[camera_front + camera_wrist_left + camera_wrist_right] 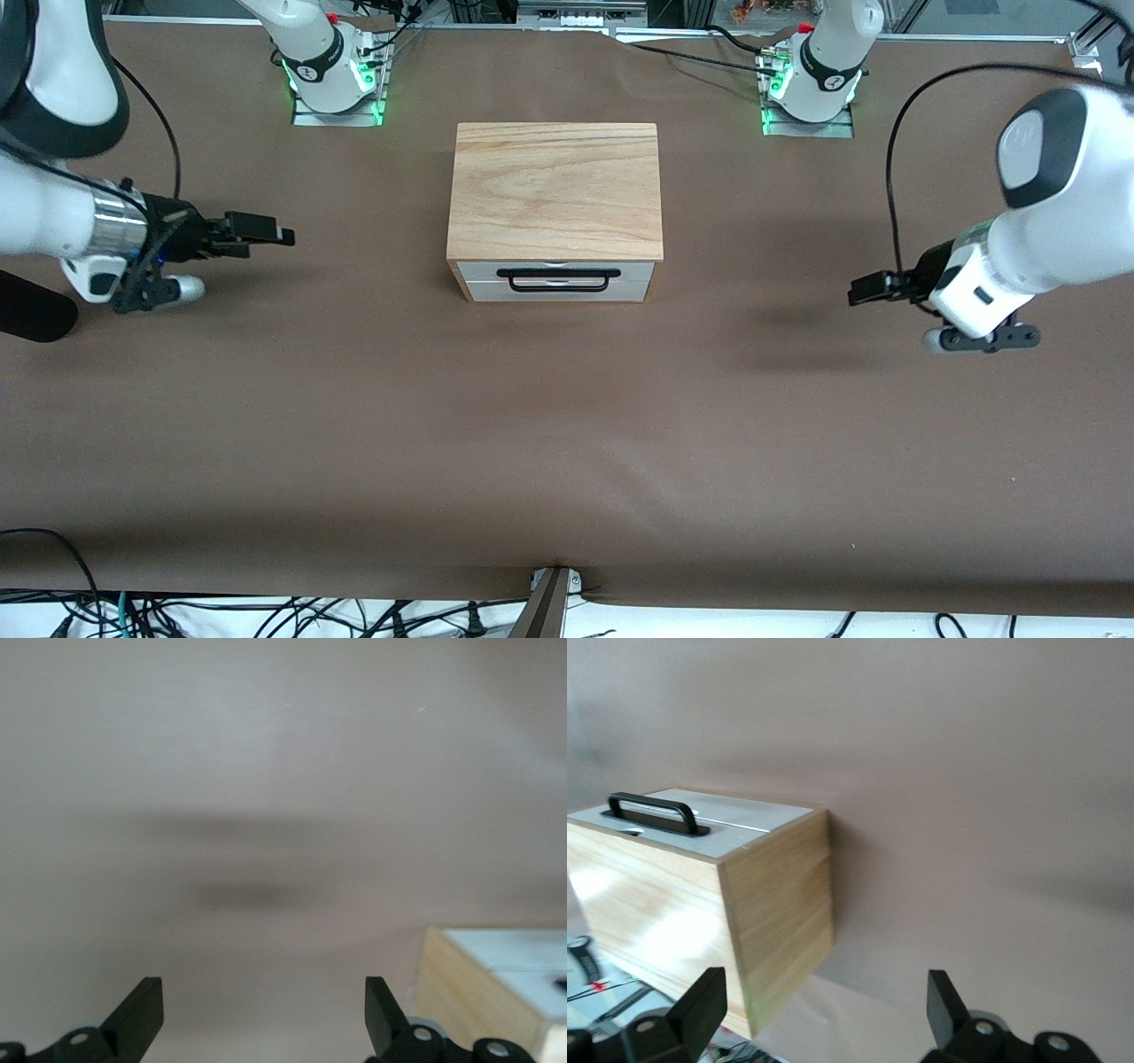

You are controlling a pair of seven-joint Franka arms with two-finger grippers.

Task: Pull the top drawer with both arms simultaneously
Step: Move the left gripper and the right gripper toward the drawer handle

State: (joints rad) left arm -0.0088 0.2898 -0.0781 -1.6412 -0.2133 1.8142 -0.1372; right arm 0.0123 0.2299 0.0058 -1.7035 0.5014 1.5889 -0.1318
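front view: the top drawer [555, 269] sits shut in the cabinet [555, 188] mid-table, contents hidden. right gripper [285, 236] and left gripper [856, 291] hover well apart from it at their own ends, but the approach has begun.

left wrist view: fingers [140, 1014] spread wide, holding nothing.

right wrist view: fingers [700, 1007] likewise wide and empty; next, both must reach the handle [654, 813].

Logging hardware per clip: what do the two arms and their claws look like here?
Both arms are bulky white jointed tubes with black joint bands. The right arm has a silver wrist ring; the left arm has a dark oval cap. A thin black cable loops along each. The right claw and left claw are black with two flat fingers. Green lights glow at both bases.
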